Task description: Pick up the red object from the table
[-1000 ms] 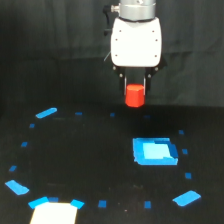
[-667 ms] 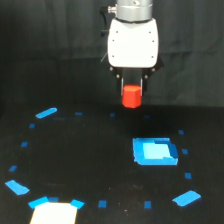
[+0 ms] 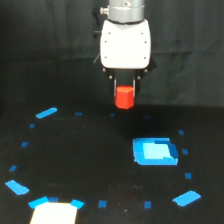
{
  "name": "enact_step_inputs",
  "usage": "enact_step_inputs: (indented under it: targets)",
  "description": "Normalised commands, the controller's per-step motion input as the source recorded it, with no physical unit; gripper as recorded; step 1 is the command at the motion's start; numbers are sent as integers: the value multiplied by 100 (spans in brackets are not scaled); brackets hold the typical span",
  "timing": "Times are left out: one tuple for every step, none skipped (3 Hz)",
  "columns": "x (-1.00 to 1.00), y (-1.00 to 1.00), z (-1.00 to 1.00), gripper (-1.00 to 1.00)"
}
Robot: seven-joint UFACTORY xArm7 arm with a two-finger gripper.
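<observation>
The red object [image 3: 124, 97] is a small red-orange block held between the fingers of my gripper [image 3: 125, 95], under the arm's white head. It hangs in the air above the black table [image 3: 90, 160], near the back middle of the exterior view. The gripper is shut on it. The fingers are mostly hidden behind the block and against the dark background.
A larger blue square patch [image 3: 154, 151] lies on the table below and to the exterior view's right of the block. Small blue tape marks [image 3: 46, 113] ring the table. A white-yellow sheet [image 3: 54, 213] lies at the front left edge.
The gripper has stayed at about the same height with the red object in it and drifted slightly to the exterior view's left. The grip is unchanged.
</observation>
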Motion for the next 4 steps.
enact_step_inputs:
  targets:
    - [-13, -35, 41, -100]
    - [0, 39, 52, -100]
    - [-15, 8, -10, -100]
    - [-39, -24, -1, -100]
